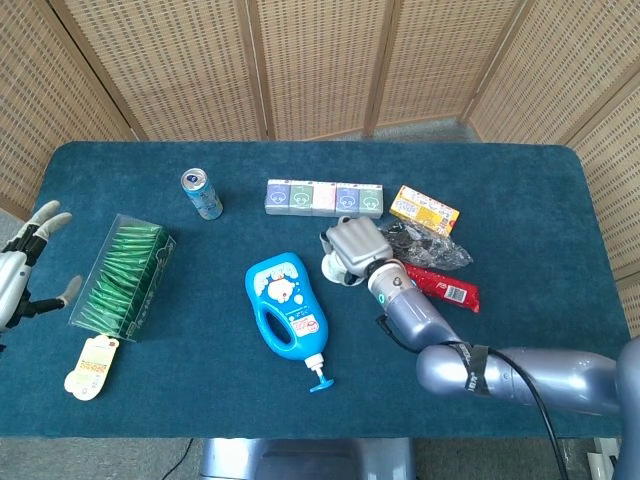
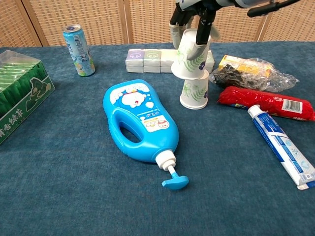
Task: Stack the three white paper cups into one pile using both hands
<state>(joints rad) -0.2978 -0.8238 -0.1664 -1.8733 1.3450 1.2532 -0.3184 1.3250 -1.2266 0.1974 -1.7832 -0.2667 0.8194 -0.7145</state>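
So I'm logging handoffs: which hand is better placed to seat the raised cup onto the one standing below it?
The right hand. It already holds the raised cup directly above the standing cup. The left hand is open at the table's far left edge, beyond the green tea box.

The right hand (image 2: 193,27) holds one white paper cup (image 2: 192,55) upside down, directly above a second inverted cup (image 2: 193,93) that stands on the blue table (image 2: 74,187). A blue pump bottle (image 2: 140,123) lies just left of them, and a red packet (image 2: 266,102) and a toothpaste tube (image 2: 281,145) lie to the right.
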